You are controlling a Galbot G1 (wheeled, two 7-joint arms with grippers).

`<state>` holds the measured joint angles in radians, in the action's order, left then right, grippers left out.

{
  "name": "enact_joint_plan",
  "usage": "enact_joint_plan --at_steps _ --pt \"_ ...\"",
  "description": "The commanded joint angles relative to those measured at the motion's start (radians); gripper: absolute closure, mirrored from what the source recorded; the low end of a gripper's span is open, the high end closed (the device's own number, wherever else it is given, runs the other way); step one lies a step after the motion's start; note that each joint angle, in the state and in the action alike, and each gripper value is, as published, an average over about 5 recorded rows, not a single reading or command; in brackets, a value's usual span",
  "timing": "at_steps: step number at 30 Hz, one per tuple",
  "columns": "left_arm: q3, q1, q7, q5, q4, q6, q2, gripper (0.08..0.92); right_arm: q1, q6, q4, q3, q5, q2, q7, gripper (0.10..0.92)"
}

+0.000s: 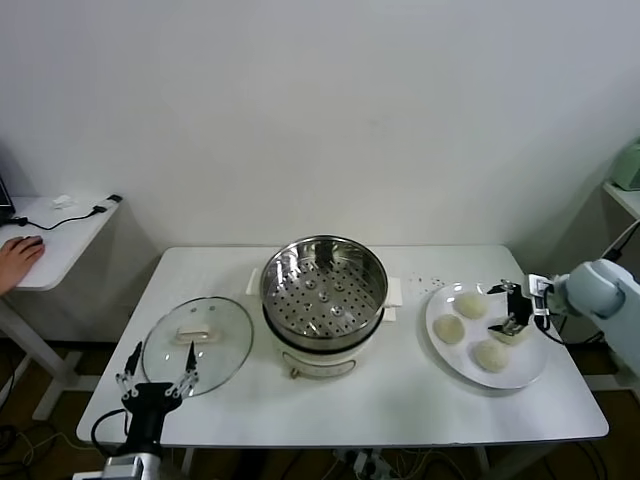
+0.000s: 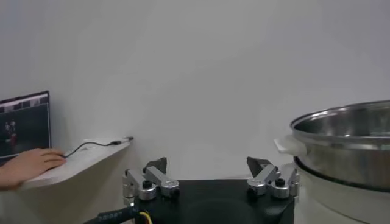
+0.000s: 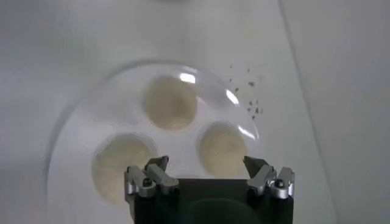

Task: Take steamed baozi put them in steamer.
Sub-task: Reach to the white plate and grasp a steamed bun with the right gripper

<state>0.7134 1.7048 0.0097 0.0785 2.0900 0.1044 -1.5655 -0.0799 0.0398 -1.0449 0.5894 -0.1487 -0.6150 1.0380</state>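
Note:
The steamer [image 1: 323,290], a shiny steel pot with a perforated tray on a cream base, stands mid-table and holds no buns. Several cream-white baozi lie on a white plate [image 1: 522,378] at the right, among them one at the back [image 1: 470,303] and one at the front [image 1: 491,355]. My right gripper [image 1: 503,308] hovers open over the plate's right side, partly covering one bun. The right wrist view shows three baozi, one [image 3: 223,149] lying nearest the open gripper [image 3: 206,163]. My left gripper [image 1: 160,358] waits open at the front left edge, beside the glass lid.
A round glass lid [image 1: 197,343] lies flat left of the steamer, just beyond the left gripper. Dark specks [image 1: 430,280] dot the table behind the plate. A side table with a person's hand [image 1: 18,258] stands at the far left.

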Motion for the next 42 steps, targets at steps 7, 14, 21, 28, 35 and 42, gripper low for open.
enact_joint_plan --at_steps 7,14,21,28,35,42 --pt "0.017 -0.021 -0.001 0.003 -0.021 -0.016 0.014 0.177 0.294 -0.109 0.484 0.334 -0.113 -0.326 0.121 0.203" --pt "0.02 -0.024 -0.001 0.01 -0.039 -0.016 0.018 0.177 0.221 -0.12 0.58 0.247 -0.129 -0.421 0.096 0.203" --pt "0.019 -0.023 -0.002 0.028 -0.043 -0.015 0.025 0.177 0.175 -0.139 0.654 0.128 -0.193 -0.485 0.087 0.203" --pt "0.022 -0.008 -0.002 0.031 -0.046 -0.006 0.028 0.177 0.161 -0.152 0.706 0.078 -0.245 -0.518 0.074 0.203" --pt "0.028 0.003 -0.003 0.031 -0.051 0.003 0.028 0.177 0.162 -0.151 0.726 0.072 -0.261 -0.528 0.08 0.203" --pt "0.03 0.006 -0.003 0.03 -0.054 0.009 0.03 0.177 0.162 -0.151 0.74 0.062 -0.276 -0.527 0.079 0.218"
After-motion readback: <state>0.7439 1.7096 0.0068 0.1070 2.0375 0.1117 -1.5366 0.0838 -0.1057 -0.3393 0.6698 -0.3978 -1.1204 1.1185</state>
